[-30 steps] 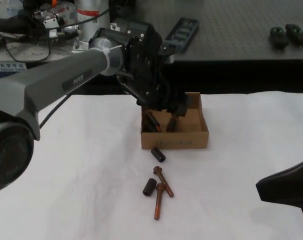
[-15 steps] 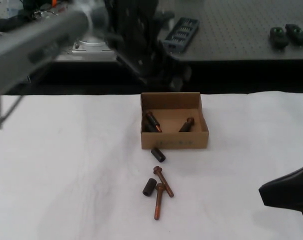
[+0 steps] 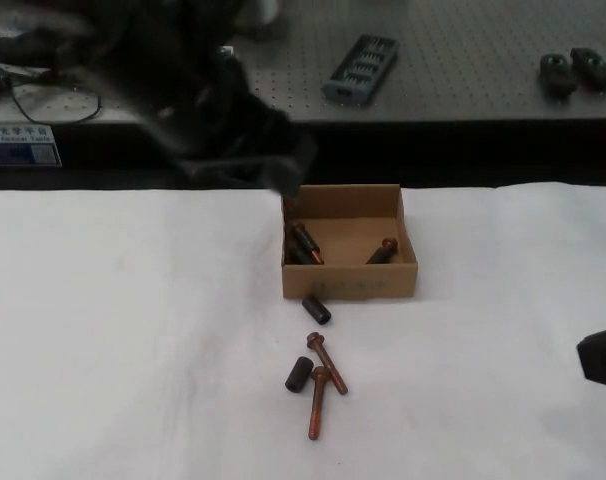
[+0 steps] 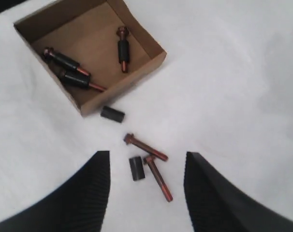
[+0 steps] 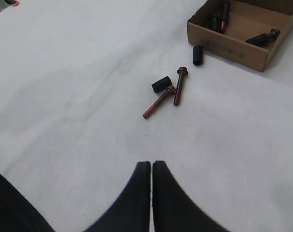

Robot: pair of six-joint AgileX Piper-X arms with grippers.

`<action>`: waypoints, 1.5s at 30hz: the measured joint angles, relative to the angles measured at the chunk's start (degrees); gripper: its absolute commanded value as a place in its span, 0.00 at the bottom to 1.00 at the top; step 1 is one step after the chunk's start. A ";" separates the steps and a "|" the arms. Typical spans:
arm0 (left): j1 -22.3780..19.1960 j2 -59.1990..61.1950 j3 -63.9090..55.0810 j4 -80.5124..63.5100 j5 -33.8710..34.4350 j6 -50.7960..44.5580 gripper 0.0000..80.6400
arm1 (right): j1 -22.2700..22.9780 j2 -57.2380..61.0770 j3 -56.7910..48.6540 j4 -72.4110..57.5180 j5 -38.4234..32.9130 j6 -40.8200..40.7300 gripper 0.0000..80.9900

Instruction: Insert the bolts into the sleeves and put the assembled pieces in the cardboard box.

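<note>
The cardboard box (image 3: 349, 282) holds three bolts fitted in black sleeves: two (image 3: 302, 243) at its left side, one (image 3: 381, 250) at its right. In front of it lie a loose black sleeve (image 3: 317, 309), a second sleeve (image 3: 299, 374) and two copper bolts (image 3: 327, 363) (image 3: 316, 402). My left gripper (image 4: 145, 155) hangs open high over the loose bolts (image 4: 145, 147) and sleeve (image 4: 136, 168), with the box (image 4: 124, 79) beyond. My right gripper (image 5: 151, 165) is shut and empty, low over the cloth, well short of the bolts (image 5: 158, 102) and the sleeve (image 5: 161, 84).
A white cloth (image 3: 133, 350) covers the bench. The blurred left arm (image 3: 213, 110) stands above the box's back left corner. The right arm (image 3: 603, 355) shows at the right edge. Behind the cloth, a dark perforated table (image 3: 463, 70) carries a blue rack (image 3: 359, 66) and small parts.
The left gripper let go of an assembled piece in the box's right side, then rose out and swung back to the left. The right arm drew back toward the right edge.
</note>
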 measured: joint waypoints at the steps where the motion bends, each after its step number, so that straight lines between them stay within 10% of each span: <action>1: 0.00 -3.84 4.21 -2.05 0.01 -1.13 0.43 | 0.00 -0.49 0.00 0.10 0.09 0.00 0.02; 21: 0.00 -50.39 56.76 -23.22 4.80 -20.73 0.43 | 0.00 -2.01 17.95 -17.79 1.42 7.17 0.02; 45: 0.00 -51.14 58.66 -31.59 5.62 -22.33 0.43 | 0.00 5.12 16.96 -26.47 -0.79 13.33 0.02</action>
